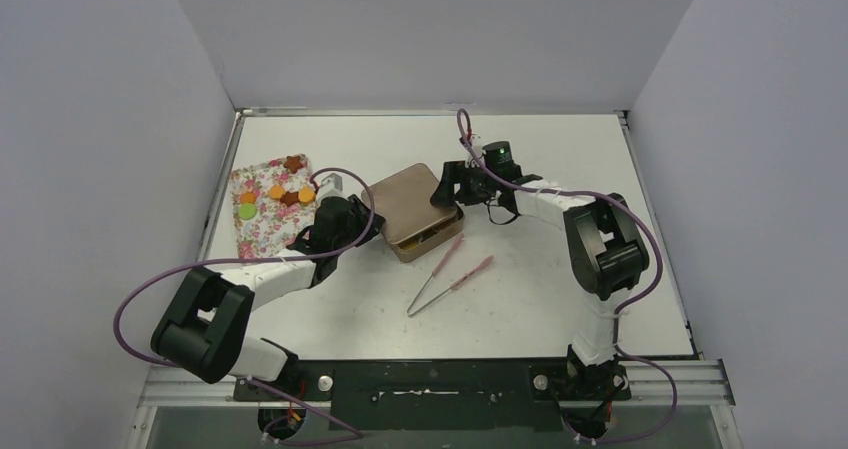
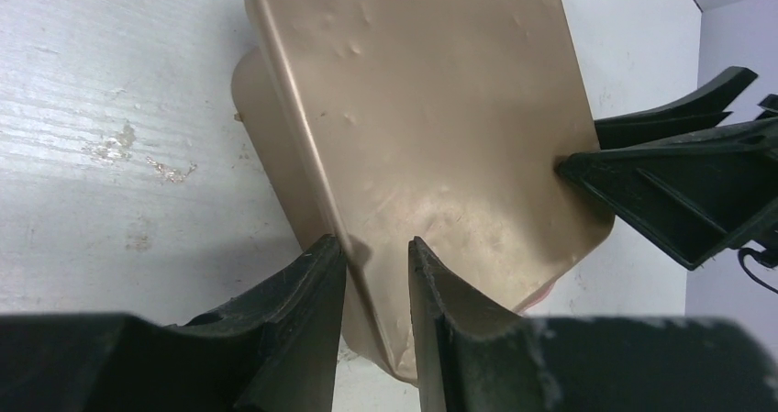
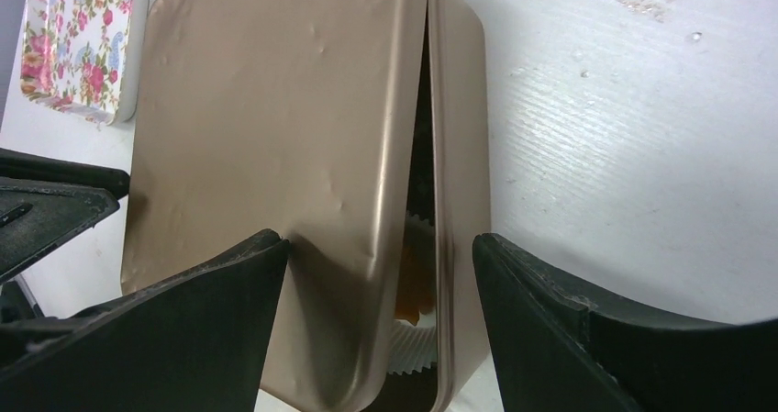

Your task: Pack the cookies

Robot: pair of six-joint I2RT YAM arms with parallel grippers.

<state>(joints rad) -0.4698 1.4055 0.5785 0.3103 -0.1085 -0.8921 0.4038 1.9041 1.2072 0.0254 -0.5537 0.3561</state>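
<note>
Our left fingers (image 2: 316,283) stand part open at one rim of the lid (image 2: 431,109), which we judge is to lift it off. The right fingers (image 3: 248,283) stand spread astride the tin (image 3: 459,155) at mid-table, likely to steady it. That lid sits askew, baring a paper cup (image 3: 408,348) inside. Cookies (image 1: 277,192) wait unpacked on the floral tray (image 1: 262,227) by the left edge of the table (image 1: 560,299), and tongs (image 1: 445,274) lie toward the near edge.

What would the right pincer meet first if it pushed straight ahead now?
The gold lid, most likely: the open right pincer straddles its near edge, with the box wall just beside it.
</note>
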